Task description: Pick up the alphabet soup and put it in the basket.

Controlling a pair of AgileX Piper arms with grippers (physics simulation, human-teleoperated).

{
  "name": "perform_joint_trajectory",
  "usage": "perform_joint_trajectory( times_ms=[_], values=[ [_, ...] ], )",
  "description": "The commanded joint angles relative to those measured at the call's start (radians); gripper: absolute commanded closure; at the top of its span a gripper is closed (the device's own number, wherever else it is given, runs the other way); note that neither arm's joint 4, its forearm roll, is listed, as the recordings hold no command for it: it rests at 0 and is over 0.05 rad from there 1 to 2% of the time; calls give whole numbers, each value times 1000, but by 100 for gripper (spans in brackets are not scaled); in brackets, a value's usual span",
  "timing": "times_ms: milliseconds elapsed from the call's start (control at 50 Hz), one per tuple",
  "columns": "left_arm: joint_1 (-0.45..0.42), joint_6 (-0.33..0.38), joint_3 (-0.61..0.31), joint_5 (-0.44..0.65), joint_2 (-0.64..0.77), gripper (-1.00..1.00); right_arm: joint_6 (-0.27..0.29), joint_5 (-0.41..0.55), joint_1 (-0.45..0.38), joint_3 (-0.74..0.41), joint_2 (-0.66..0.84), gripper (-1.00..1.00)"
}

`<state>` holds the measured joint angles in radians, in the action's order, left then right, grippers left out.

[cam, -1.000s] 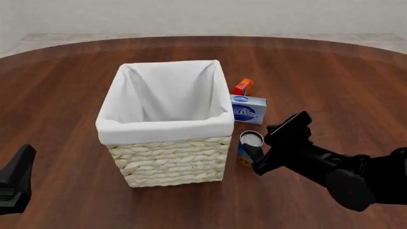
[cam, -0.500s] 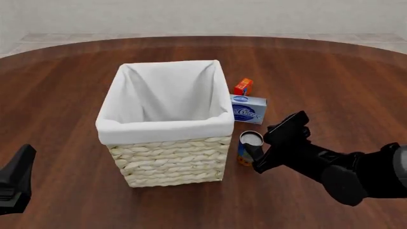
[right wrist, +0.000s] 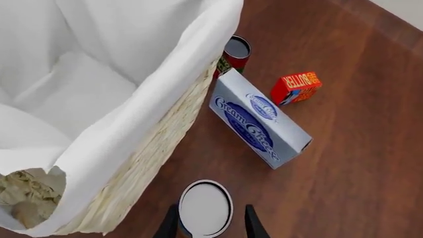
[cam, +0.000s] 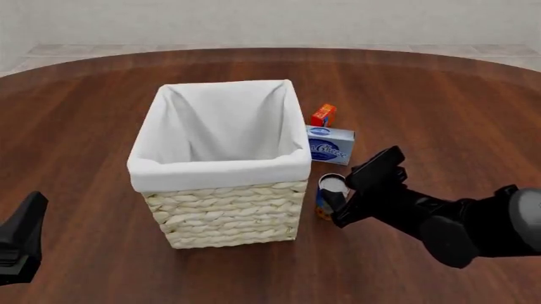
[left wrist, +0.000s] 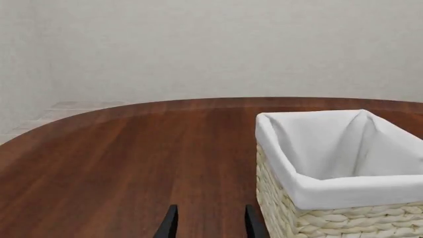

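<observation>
**Desk:** Why is the right gripper [cam: 336, 204] sitting where it is, right of centre in the front view?

**Photographer:** It hangs over the alphabet soup [cam: 328, 194], a small cylindrical can with a silver-white top and a blue, orange and yellow label, standing on the dark wooden table [cam: 439, 107] just beside the right wall of the basket [cam: 222, 235], a large square cream wicker basket with a white cloth liner. In the right wrist view the black fingers [right wrist: 250, 224] stand either side of the can's lid [right wrist: 205, 206], spread a little wider than it. No contact shows, so it reads as a lining-up for the grasp.

**Desk:** And the left gripper [left wrist: 210, 225]?

**Photographer:** Parked at the lower left of the front view, well apart from everything. Its fingertips stand parted with nothing between them.

**Desk:** What can't be made out?

**Photographer:** The arm covers much of the can's label from the front. A light-blue rectangular box [right wrist: 258, 117] and a small orange-red carton [right wrist: 295, 88] lie beyond it. A second dark can [right wrist: 232, 55] shows against the basket in the wrist view only; its label is unreadable.
</observation>
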<state>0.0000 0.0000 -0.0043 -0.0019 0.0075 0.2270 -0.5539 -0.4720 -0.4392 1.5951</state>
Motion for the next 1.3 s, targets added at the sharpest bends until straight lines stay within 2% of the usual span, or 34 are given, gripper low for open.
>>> perform_joint_trajectory(
  times_ms=[20,860,880,1300],
  values=[
    [0,0,0,0,0,-100,-9,-1,-2,-15,30,-100],
    [0,0,0,0,0,-100,-10,-45,5,-9,116,-100],
    [0,0,0,0,0,-100,-7,-47,8,-6,109,100],
    [0,0,0,0,0,-100,0,-28,14,9,35,100]
  ],
)
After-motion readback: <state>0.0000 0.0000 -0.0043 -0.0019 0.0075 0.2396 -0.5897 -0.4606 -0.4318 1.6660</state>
